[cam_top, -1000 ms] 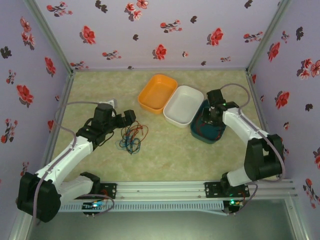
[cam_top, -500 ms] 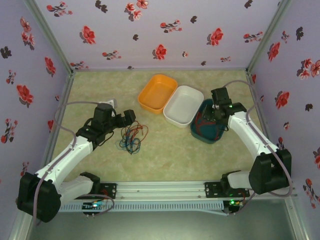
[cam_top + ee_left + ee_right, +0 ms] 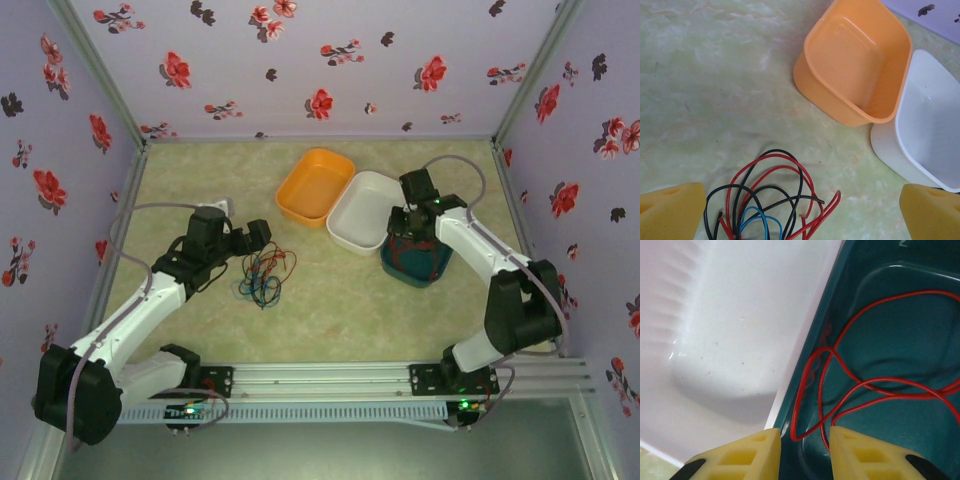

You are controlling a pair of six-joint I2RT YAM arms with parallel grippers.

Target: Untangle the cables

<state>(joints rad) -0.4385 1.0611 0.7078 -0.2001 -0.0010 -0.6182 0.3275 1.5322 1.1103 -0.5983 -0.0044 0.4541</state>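
Enclosure, top view: floral walls around a marbled table (image 3: 330, 320); orange bin (image 3: 315, 185), white bin (image 3: 367, 210) and teal bin (image 3: 420, 275) stand in a touching row.
Cables, top view: the tangled cables (image 3: 264, 275) lie on the table just beside the left gripper (image 3: 258, 235), on its near side; the right gripper (image 3: 408, 228) is well apart, over the teal bin.
Left wrist view: fingers spread wide, holding nothing; the cables (image 3: 770, 200) lie between them, loops fanning toward the orange bin (image 3: 855, 65).
Right wrist view: jaws narrow yet apart; a red cable (image 3: 900, 385) lies in the teal bin (image 3: 860, 260), one loop dipping into the gap, unpinched.
Judgement: the left arm is nearer the tangle; it must also move toward the near side as it descends.
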